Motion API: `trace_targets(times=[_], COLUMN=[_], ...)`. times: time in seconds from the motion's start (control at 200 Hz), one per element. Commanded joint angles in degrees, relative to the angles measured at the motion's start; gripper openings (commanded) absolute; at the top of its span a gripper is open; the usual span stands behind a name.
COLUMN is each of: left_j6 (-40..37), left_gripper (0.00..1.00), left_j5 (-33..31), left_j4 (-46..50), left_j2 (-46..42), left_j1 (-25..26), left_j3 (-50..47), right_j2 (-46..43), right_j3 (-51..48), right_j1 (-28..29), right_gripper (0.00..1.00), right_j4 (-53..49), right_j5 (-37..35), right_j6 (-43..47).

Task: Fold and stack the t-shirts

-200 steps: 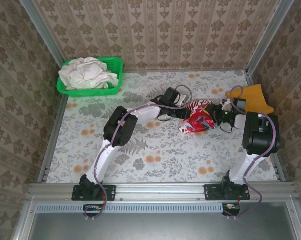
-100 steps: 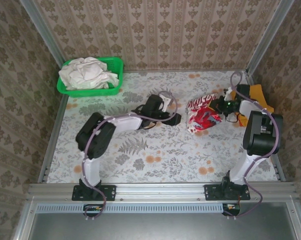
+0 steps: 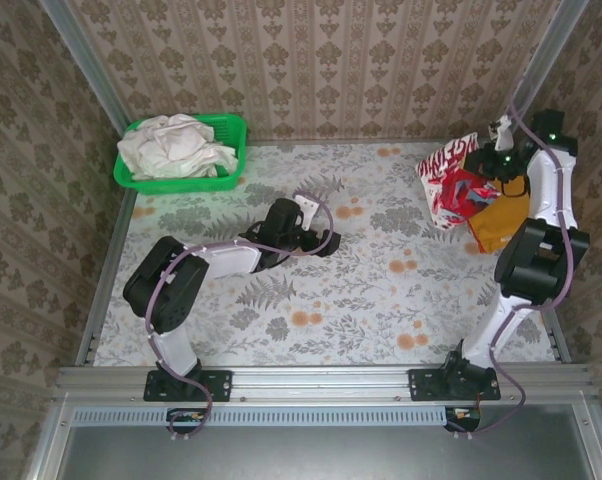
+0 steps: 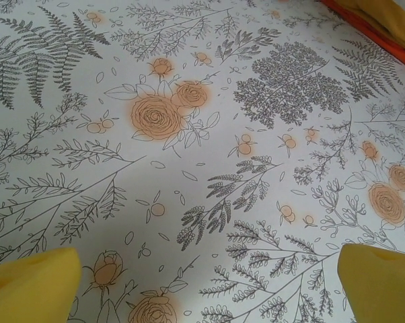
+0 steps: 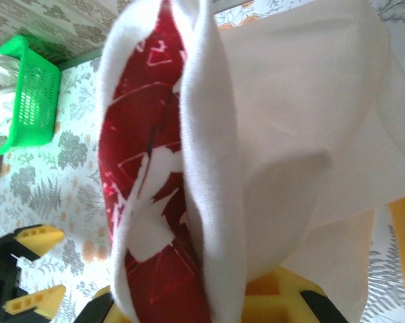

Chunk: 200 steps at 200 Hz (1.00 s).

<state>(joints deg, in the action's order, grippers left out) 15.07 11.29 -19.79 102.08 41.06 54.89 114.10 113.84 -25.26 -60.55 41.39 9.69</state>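
On my right wrist feed, the printed t-shirt [image 5: 155, 175] reads as soft, matt knit cloth. Its off-white face looks faintly fuzzy and the red print flatter and smoother. From above I see the orange t-shirt [image 3: 497, 224] as matt cloth too, and crumpled off-white t-shirts [image 3: 176, 148] in a green plastic basket [image 3: 181, 184] with a slight sheen. The table cover [image 4: 189, 168] looks smooth, matt and floral-printed. The left finger pads [image 4: 27, 286] look like dull yellow plastic. The frame rail [image 3: 321, 378] is brushed metal.
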Motion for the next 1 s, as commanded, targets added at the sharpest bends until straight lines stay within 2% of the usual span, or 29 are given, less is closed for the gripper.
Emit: trace_targets(times=[0.0, 0.185, 0.255, 0.45, 0.635, 0.91, 0.995], left_j6=[-1.3, -2.4, -2.5, -2.4, -2.5, -2.0, -1.9], left_gripper=[1.0, 1.0, 1.0, 1.0, 1.0, 1.0, 1.0], left_j5=[1.1, 1.1, 1.1, 1.1, 1.5, 2.3, 2.3], left_j4=[-1.3, -0.1, 0.2, 0.3, 0.5, -0.2, -0.4], left_j2=[-1.4, -1.4, -1.5, -1.5, -0.7, 0.3, 0.3], left_j1=[-0.2, -0.3, -0.4, -0.5, -0.6, -0.7, -0.8], left_j3=[-0.1, -0.2, -0.2, -0.1, 0.4, 0.8, 0.6], right_j2=[4.5, 13.1, 14.9, 16.8, 16.5, 17.7, 16.9], right_j3=[8.3, 22.5, 25.0, 24.9, 22.1, 17.8, 15.5], right_j1=[-1.4, -2.6, -3.0, -5.4, -7.4, -8.3, -8.2], right_gripper=[0.0, 0.0, 0.0, 0.0, 0.0, 0.0, 0.0], right_j4=[-13.5, -22.6, -23.6, -22.9, -20.4, -12.8, -8.4], right_j5=[-0.4, 1.1, 0.7, -0.7, -7.2, -10.8, -14.9], right_j6=[8.0, 12.0, 13.0, 14.2, 13.9, 13.2, 12.7])
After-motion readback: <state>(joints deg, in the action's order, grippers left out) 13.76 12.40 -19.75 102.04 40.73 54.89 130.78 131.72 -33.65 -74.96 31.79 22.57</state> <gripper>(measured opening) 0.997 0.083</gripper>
